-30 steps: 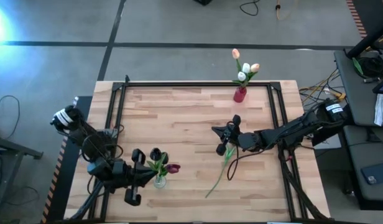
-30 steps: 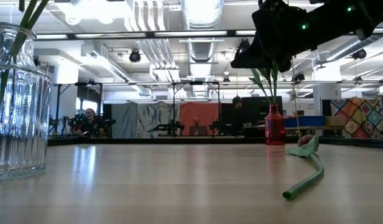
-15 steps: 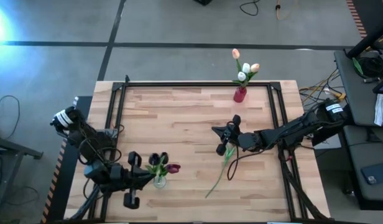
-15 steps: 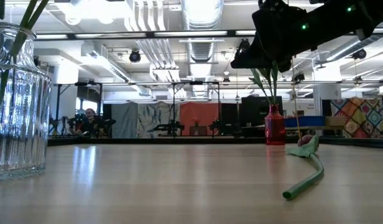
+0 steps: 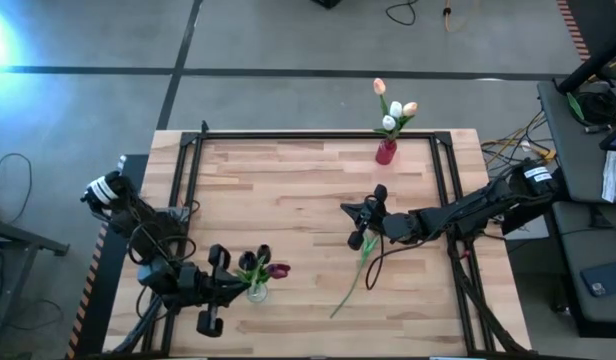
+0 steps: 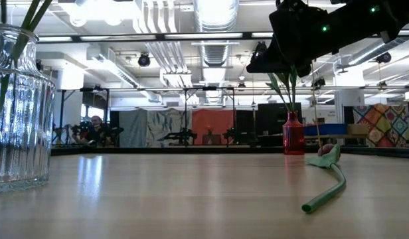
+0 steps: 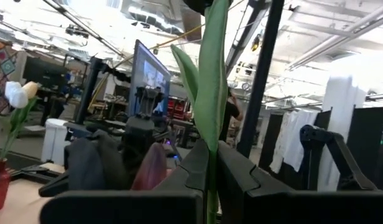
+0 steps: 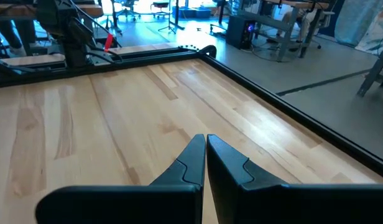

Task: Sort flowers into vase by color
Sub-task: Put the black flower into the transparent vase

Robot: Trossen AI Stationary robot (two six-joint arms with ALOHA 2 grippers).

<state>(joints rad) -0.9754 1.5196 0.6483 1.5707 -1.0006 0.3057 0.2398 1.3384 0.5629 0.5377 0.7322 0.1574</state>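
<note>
My left gripper (image 5: 238, 285) sits level beside the clear ribbed vase (image 5: 256, 292) near the table's near-left corner, shut on a green tulip stem (image 7: 210, 163). Dark maroon heads (image 5: 277, 270) stand above that vase. My right gripper (image 5: 345, 209) hovers shut and empty over mid-table, above the table top (image 8: 117, 124). One tulip (image 5: 356, 268) lies flat on the wood under the right arm; its maroon head (image 6: 328, 151) and stem (image 6: 327, 192) show in the low view. A red vase (image 5: 386, 152) at the far edge holds white and peach tulips (image 5: 393, 110). My left gripper pinches the tulip's green stem (image 7: 211, 180) between its two fingers (image 7: 238, 174), coming level from the table's left, fingers across the stem. The stem and a long leaf (image 7: 213, 68) rise upright above the fingers. The part below the fingers is hidden by the gripper.
Black frame rails (image 5: 318, 135) run along the table's far edge and down both sides. Bare wood (image 5: 288, 190) lies between the two vases. Cables hang off the right side. Beyond the table is a workshop with screens and stands.
My left gripper has shifted a little beside the clear vase, and the dark tulip heads above the vase have moved slightly with it. The lying tulip has not moved.
</note>
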